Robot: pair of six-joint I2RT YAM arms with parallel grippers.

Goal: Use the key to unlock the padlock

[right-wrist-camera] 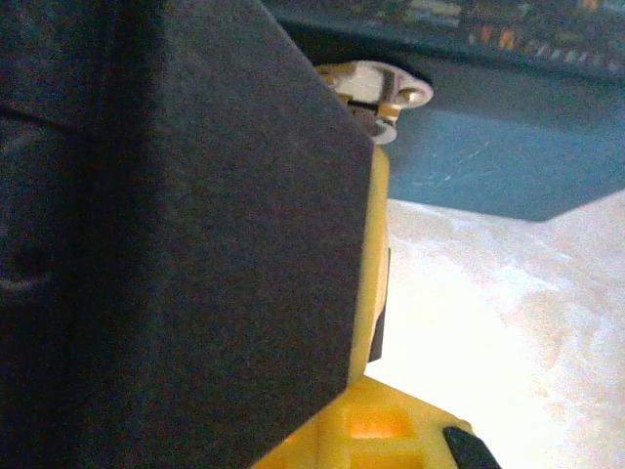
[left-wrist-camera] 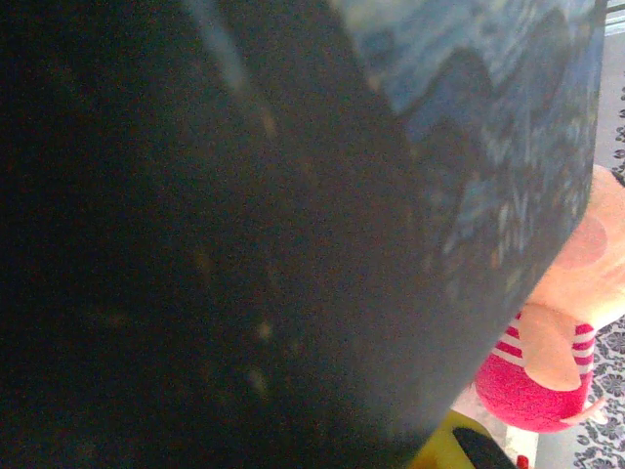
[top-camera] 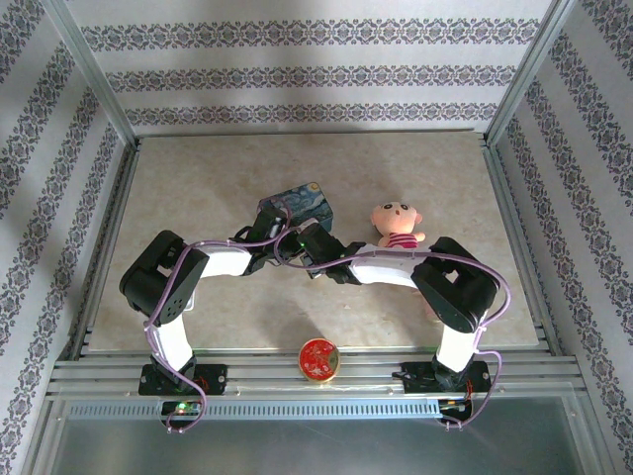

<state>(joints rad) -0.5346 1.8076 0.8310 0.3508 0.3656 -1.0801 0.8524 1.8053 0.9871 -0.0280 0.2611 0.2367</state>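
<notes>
blue painted tin [top-camera: 297, 206] stands near the middle of the beige table [top-camera: 188, 198], and both arms reach in to its near side. the left gripper [top-camera: 272, 239] and the right gripper [top-camera: 309, 240] meet almost tip to tip just below the tin. whether either set of fingers is clenched or released, i cannot tell. in the right wrist view a broad dark finger pad [right-wrist-camera: 195, 244] sits close to the lens, and a small silvery metal piece [right-wrist-camera: 386, 96] with a hole lies at its far tip, against the tin's blue side [right-wrist-camera: 488, 166]. whether that piece belongs to the padlock or the key i cannot tell, nor where those two lie. the left wrist view is pressed up against the tin [left-wrist-camera: 488, 117]. a pink doll [top-camera: 397, 224] in a striped top lies just right of the tin. a round red-and-gold disc [top-camera: 318, 358] rests at the near edge between the arm bases.
</notes>
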